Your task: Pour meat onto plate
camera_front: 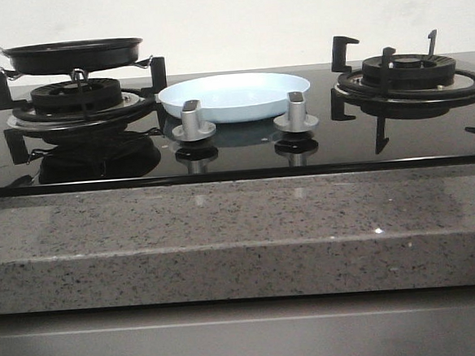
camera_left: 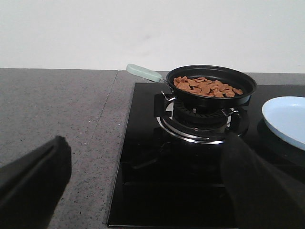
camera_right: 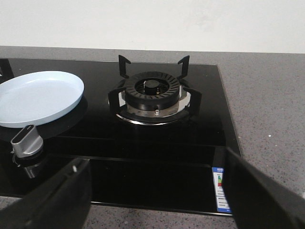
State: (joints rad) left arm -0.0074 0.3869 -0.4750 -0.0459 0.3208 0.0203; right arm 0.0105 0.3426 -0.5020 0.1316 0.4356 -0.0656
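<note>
A black frying pan (camera_front: pixel 74 55) with a pale green handle (camera_left: pixel 144 73) sits on the pan supports of the left burner (camera_front: pixel 75 97). The right burner (camera_front: pixel 409 71) stands bare, its black prongs sticking up around the ringed cap. Both burners are set in a glossy black glass hob (camera_front: pixel 236 155), which mirrors what stands on it. Two silver knobs (camera_front: pixel 193 121) (camera_front: pixel 296 113) stand side by side near the hob's front edge, between the burners. A speckled grey stone countertop (camera_front: pixel 225 228) surrounds the hob, and a small label (camera_right: pixel 219 188) sits at its front right corner. Behind is a plain white wall (camera_front: pixel 235 23).
</note>
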